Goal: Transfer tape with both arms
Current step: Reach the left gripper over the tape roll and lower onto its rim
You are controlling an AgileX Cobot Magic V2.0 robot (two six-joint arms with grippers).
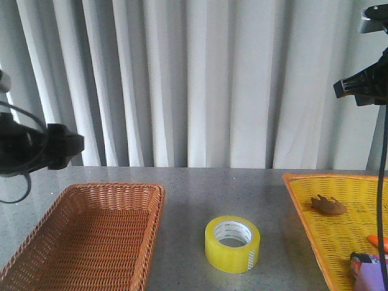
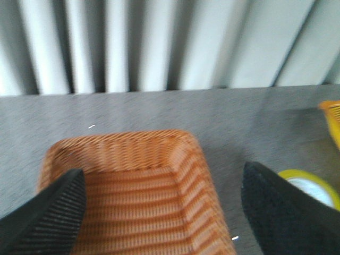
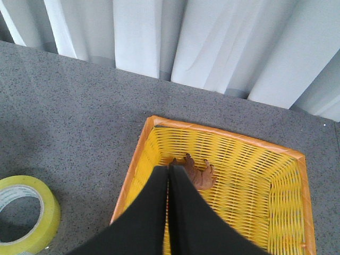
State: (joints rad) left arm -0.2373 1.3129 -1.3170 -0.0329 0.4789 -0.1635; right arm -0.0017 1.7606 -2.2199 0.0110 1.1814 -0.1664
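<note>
Now your tape point(image 1: 232, 244) lies flat on the table point(image 1: 242, 188) between the brown basket point(image 1: 85, 242) and yellow basket point(image 1: 327, 230); left gripper point(image 2: 162, 212) is spread wide, right gripper point(image 3: 169, 180) pressed together, empty.

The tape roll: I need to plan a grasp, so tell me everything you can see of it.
The tape is a wide roll of translucent yellow packing tape with a white inner core bearing small print. It lies flat, hole facing up, on the grey speckled table, between the brown wicker basket and the yellow basket, touching neither. Nothing grips it. A tape end shows at its front right side.
</note>
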